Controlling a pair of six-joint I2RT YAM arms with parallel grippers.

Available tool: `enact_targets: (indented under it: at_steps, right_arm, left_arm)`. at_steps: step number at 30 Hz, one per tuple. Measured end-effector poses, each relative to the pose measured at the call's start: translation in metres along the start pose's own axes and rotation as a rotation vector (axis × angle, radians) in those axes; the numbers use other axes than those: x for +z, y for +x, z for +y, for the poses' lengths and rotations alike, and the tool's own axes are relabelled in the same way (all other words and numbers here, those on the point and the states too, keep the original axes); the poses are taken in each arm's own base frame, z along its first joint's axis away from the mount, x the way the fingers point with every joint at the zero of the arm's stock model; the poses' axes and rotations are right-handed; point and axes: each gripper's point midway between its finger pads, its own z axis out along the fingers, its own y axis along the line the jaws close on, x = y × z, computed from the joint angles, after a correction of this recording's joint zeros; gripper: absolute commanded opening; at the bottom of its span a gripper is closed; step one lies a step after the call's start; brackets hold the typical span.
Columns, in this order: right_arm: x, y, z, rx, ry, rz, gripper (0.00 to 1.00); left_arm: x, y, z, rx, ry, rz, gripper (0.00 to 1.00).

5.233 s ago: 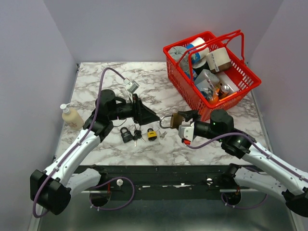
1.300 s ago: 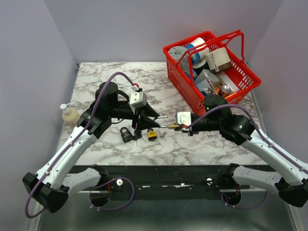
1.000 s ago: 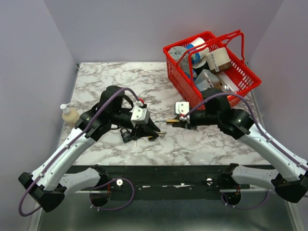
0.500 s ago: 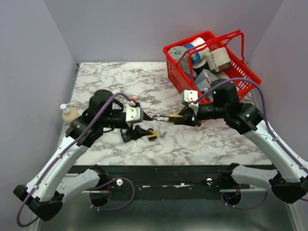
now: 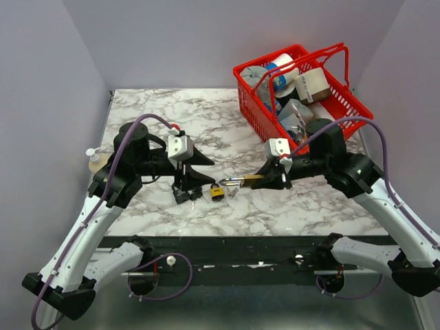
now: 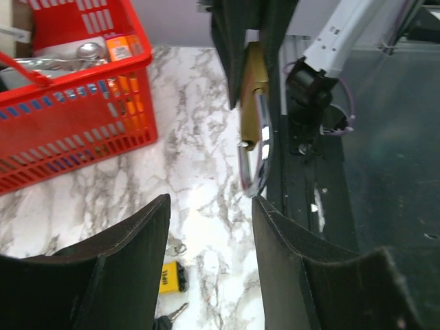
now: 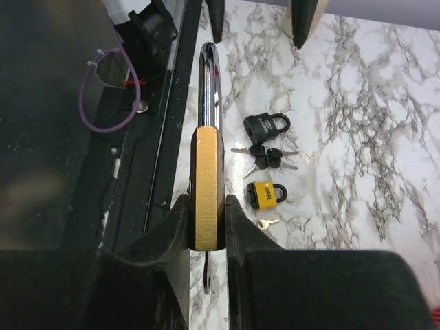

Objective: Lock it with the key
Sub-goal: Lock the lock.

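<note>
My right gripper [image 5: 267, 180] [image 7: 207, 203] is shut on a brass padlock [image 5: 249, 180] [image 7: 207, 185], held edge-on above the table. Its chrome shackle [image 5: 230, 182] [image 7: 208, 82] points toward the left arm. A key [image 7: 207, 273] sticks out of the lock's bottom between my fingers. My left gripper [image 5: 205, 170] [image 6: 210, 206] is open and empty, a short way from the shackle tip. In the left wrist view the brass padlock [image 6: 253, 89] hangs ahead of the open fingers.
A black padlock [image 7: 267, 125], a bunch of keys [image 7: 268, 158], a small yellow padlock [image 5: 217, 192] [image 7: 265, 195] and a loose key [image 7: 268, 223] lie on the marble under the grippers. A full red basket [image 5: 302, 103] stands back right. A soap bottle [image 5: 97, 162] is at the left edge.
My left gripper has closed a little and risen, staying near the padlock. My right gripper has raised the brass padlock, now shut on it.
</note>
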Motion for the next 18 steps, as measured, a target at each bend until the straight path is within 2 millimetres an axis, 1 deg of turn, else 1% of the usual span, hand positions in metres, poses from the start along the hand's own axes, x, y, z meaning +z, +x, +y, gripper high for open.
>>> enact_targets:
  at_steps: [3,5,6,11,15,18]
  right_arm:
    - [0.003,0.005,-0.001,-0.021,-0.003,-0.01,0.01]
    - [0.005,0.01,0.001,-0.028,-0.004,-0.009,0.01]
    - [0.005,0.012,0.001,-0.036,-0.003,-0.011,0.01]
    - [0.006,0.009,0.001,-0.065,-0.009,-0.029,0.01]
    - [0.006,0.007,0.002,-0.083,-0.016,-0.037,0.01]
    - [0.006,0.007,0.002,-0.09,-0.019,-0.039,0.01]
  left_arm:
    - [0.009,0.005,-0.016,0.008,0.074,0.017,0.59]
    - [0.012,0.013,-0.027,0.034,0.12,0.046,0.59]
    - [0.012,0.016,-0.03,0.043,0.128,0.056,0.59]
    - [0.007,0.028,-0.029,0.083,0.074,0.076,0.58]
    - [0.008,0.022,-0.023,0.105,0.035,0.057,0.56]
    - [0.013,0.017,-0.023,0.114,0.033,0.043,0.49]
